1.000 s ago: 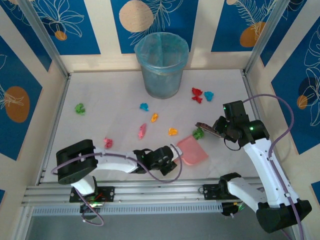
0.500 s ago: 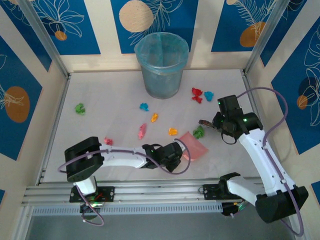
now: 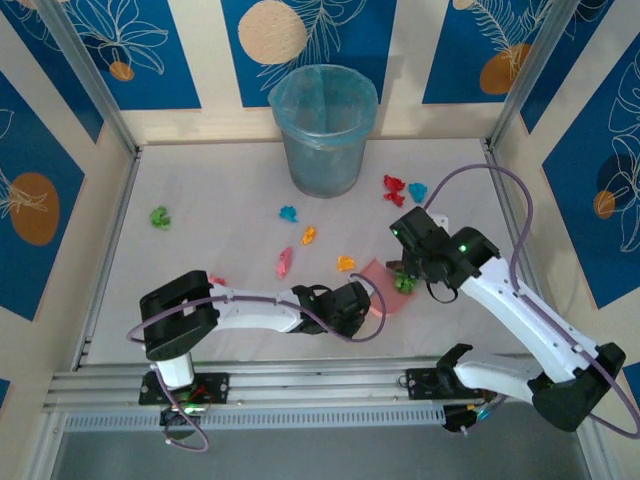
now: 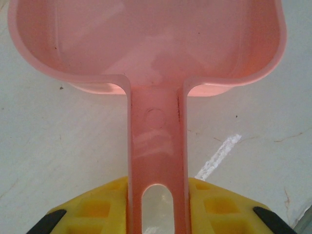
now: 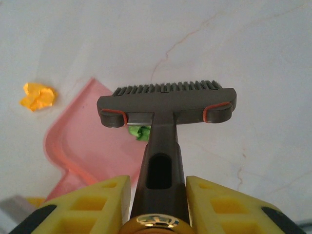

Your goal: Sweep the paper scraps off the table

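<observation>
Crumpled paper scraps, green, red, cyan, orange and pink, dot the white tabletop. One green scrap lies at 12 o'clock of the right claw, just behind the brush it clamps, seemingly at the lip of the dustpan. The left claw grips the dustpan handle.

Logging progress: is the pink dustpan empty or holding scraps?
Empty where visible: the left wrist view shows the dustpan bare inside. A green scrap lies at its lip by the brush; whether inside, cannot tell.

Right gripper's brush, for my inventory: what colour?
Dark grey bristled brush, clearest in right wrist view.
</observation>
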